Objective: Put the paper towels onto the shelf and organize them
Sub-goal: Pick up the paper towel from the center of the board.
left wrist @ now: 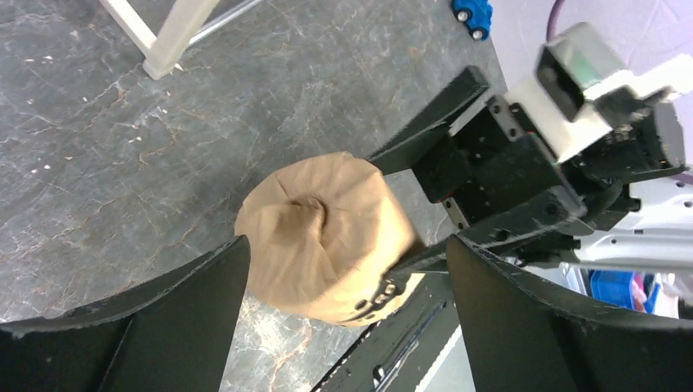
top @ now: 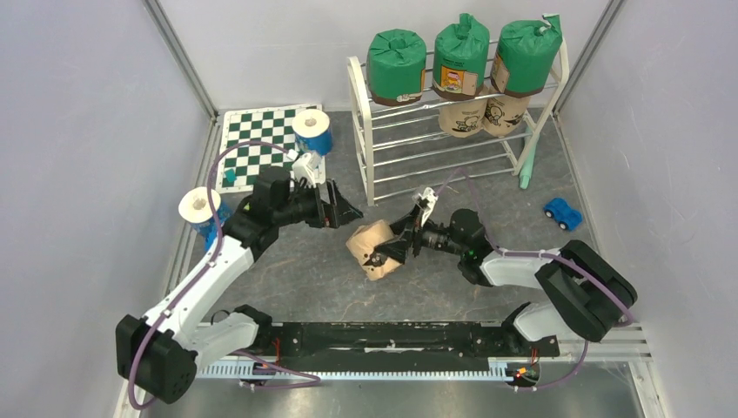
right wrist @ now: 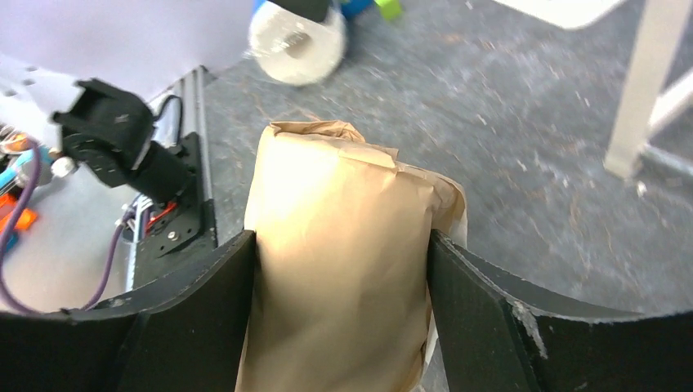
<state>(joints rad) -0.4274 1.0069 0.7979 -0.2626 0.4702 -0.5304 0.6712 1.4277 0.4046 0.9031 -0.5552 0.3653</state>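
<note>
The white shelf [top: 364, 131] stands at the back right, with three green paper towels [top: 459, 57] on its top tier and two tan ones [top: 483, 113] on the tier below. A third tan roll [top: 370, 244] [right wrist: 343, 204] is held up tilted in front of the shelf, and my right gripper [top: 379, 252] [right wrist: 343, 269] is shut on it, both fingers pressed against its sides. My left gripper [top: 348, 212] [left wrist: 343, 327] is open just left of that roll [left wrist: 323, 237], not touching it. One white, blue-wrapped roll [top: 311, 131] stands on the checkered mat; another [top: 200, 207] stands by the left arm.
The green-and-white chessboard mat [top: 261, 144] lies at the back left with a small teal piece [top: 230, 177] at its edge. A blue toy car [top: 563, 212] [left wrist: 472, 16] sits right of the shelf. A pale green stick [top: 529, 161] leans on the shelf's right end. Walls close in on both sides.
</note>
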